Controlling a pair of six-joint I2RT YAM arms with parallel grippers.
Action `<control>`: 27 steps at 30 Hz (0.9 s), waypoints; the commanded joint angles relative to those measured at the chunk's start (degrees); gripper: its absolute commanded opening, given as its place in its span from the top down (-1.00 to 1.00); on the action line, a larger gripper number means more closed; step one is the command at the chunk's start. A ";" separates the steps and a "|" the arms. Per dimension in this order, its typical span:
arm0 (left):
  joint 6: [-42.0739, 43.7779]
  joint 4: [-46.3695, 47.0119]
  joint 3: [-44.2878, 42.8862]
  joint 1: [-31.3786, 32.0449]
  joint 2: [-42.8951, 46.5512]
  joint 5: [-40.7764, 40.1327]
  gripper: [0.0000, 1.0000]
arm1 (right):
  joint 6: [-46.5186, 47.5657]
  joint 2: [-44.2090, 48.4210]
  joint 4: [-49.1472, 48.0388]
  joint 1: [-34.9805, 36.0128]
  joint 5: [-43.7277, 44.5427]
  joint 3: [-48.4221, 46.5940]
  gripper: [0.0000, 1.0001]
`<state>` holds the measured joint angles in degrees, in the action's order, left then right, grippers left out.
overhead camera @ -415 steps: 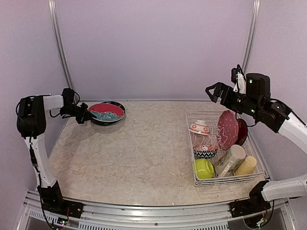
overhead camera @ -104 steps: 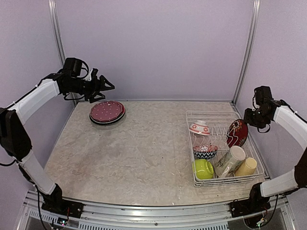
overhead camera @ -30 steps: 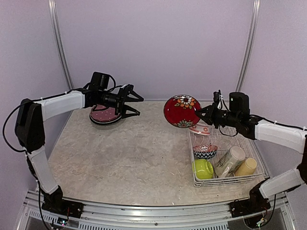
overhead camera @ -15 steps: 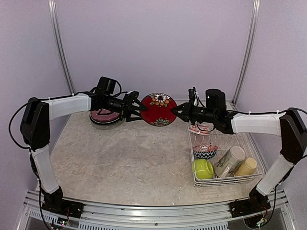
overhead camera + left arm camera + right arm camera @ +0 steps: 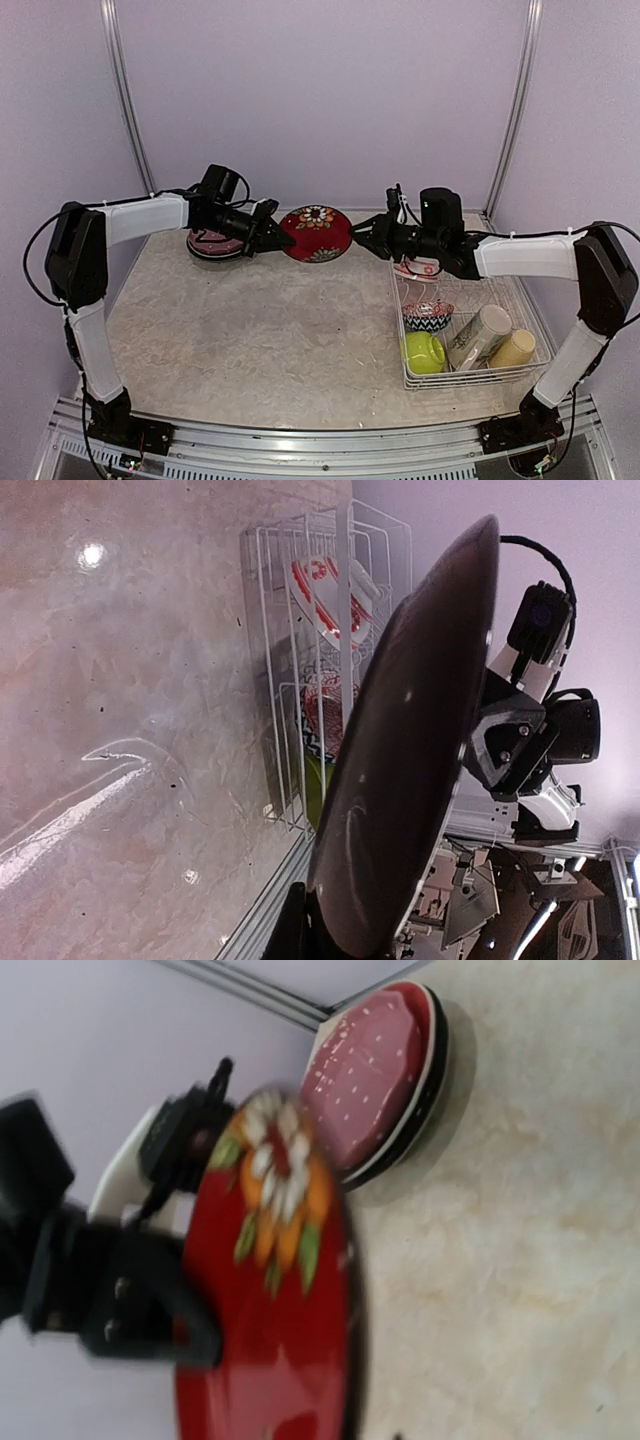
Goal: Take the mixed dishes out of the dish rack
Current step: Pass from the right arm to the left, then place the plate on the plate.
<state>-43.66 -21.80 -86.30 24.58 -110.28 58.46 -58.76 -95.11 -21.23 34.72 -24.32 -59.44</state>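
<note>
Nearest, below and to the near side of the right jaws, the dish rack (image 5: 475, 376) sits on the bench (image 5: 280, 330). At its near end are a lime-green bowl (image 5: 424, 352), a cream mug (image 5: 482, 332) lying tilted, and a yellow mug (image 5: 514, 347) just beside it. Further in, closer under the right arm (image 5: 520, 255), a blue-chevron bowl (image 5: 428, 315) rests in the wire. Beyond it a red-patterned bowl (image 5: 412, 268) is partly hidden by that arm.

Past the rack, both arms reach toward each other above the far middle of the bench. The red floral plate (image 5: 316, 232) hangs in the air between the two sets of jaws, clear of the surface. The left jaws are clamped on its left rim, and the left wrist view shows the plate's dark underside tilted close to the camera. The right jaws sit at the plate's right rim. The right wrist view is blurred, and I cannot tell whether they grip it or stand apart.

Farthest, behind and beneath the left arm (image 5: 140, 218), a stack of plates (image 5: 375, 1075) lies on the bench, a speckled dark red one on top.
</note>
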 commanded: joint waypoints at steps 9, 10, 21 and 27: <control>-4.04 -0.49 -0.07 -18.95 -0.25 -2.78 1.00 | 11.48 9.78 14.90 -0.97 9.07 -0.84 -0.53; -4.26 -0.36 0.08 -20.64 -0.28 -3.19 1.00 | 12.33 10.64 16.38 -0.97 10.34 -0.83 -0.55; -0.74 -6.64 -5.75 -30.69 -7.28 -8.98 0.96 | 17.83 17.81 26.82 -0.92 19.99 0.02 -0.64; 1.05 -10.30 -10.81 -31.08 -12.55 -11.64 0.96 | 18.89 20.76 29.22 -1.12 22.30 1.38 -0.67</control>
<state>-45.32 -30.30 -92.82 -6.66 -121.16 47.18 -41.80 -76.97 4.14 33.95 -5.21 -59.27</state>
